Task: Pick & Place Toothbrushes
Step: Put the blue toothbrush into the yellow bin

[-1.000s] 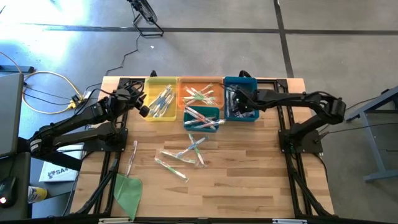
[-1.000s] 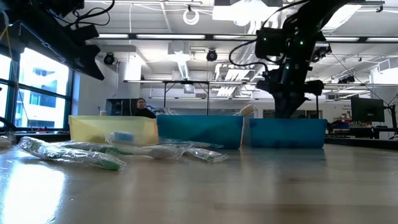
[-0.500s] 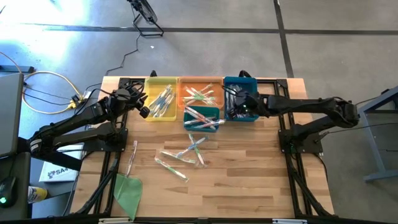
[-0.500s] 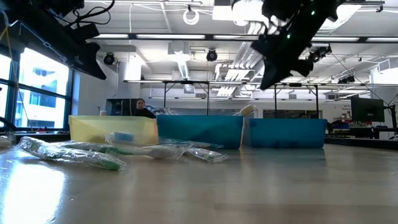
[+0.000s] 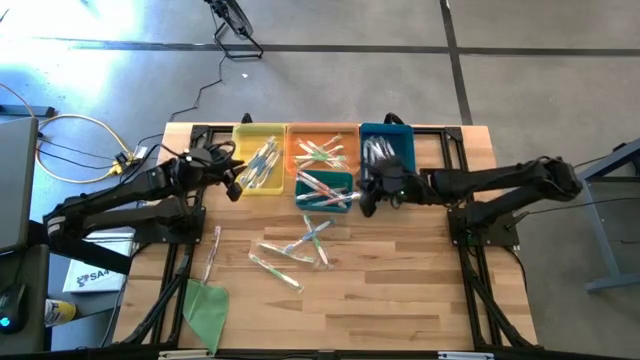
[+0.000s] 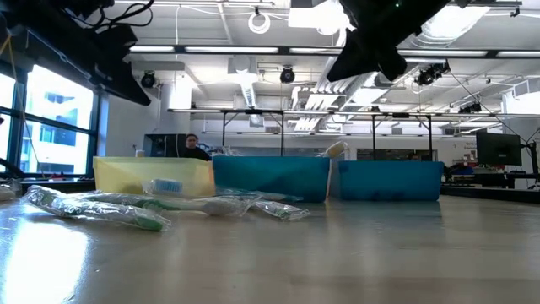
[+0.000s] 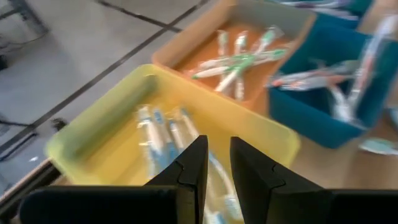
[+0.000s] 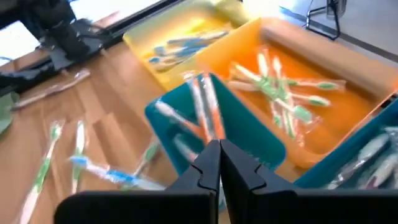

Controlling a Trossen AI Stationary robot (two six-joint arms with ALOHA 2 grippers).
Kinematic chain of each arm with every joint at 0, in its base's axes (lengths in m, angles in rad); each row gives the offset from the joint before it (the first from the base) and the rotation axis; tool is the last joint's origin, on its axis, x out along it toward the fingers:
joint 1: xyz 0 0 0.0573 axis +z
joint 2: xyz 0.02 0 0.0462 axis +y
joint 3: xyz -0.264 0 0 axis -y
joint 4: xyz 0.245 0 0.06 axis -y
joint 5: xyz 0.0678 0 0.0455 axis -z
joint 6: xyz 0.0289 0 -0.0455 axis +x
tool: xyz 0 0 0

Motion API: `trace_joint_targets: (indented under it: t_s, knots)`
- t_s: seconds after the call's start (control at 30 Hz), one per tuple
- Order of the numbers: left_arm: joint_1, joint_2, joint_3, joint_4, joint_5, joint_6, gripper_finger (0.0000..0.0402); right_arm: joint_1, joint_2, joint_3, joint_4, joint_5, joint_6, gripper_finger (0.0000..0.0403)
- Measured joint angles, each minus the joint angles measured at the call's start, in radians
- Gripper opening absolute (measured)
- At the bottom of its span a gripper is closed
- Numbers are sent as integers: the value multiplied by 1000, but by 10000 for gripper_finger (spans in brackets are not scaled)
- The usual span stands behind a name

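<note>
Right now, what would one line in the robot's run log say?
right gripper: fingers shut, empty, by small teal bin | left gripper: by yellow bin | loose toothbrushes: on table

The wooden table (image 5: 400, 300) had four bins sitting on it along the far side: a yellow bin (image 5: 256, 160), an orange bin (image 5: 322, 150), a blue bin (image 5: 388, 158), and a smaller teal bin (image 5: 325, 190) tucked just in front of the orange one. Out on the bare wood near the middle lay a loose bunch of wrapped toothbrushes (image 5: 295, 250), plus one more (image 5: 212, 252) off by itself toward the left edge. A flat green sheet (image 5: 205, 308) lay at the near left corner.
</note>
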Motion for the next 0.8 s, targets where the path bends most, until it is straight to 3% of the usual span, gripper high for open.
trace_joint_targets:
  t_s: [0.2, 0.43, 0.8]
  knots:
    - [-171, 0, 0, 1, -47, -46, 64, 86, 1, 0, -1, 65, 45, 3]
    - [-406, 24, 0, 10, -186, -112, 64, 159, 1, 0, 13, 119, 68, 3]
    - [-722, 271, 1, 248, -333, -145, 64, 190, 9, 0, 41, 124, 69, 3]
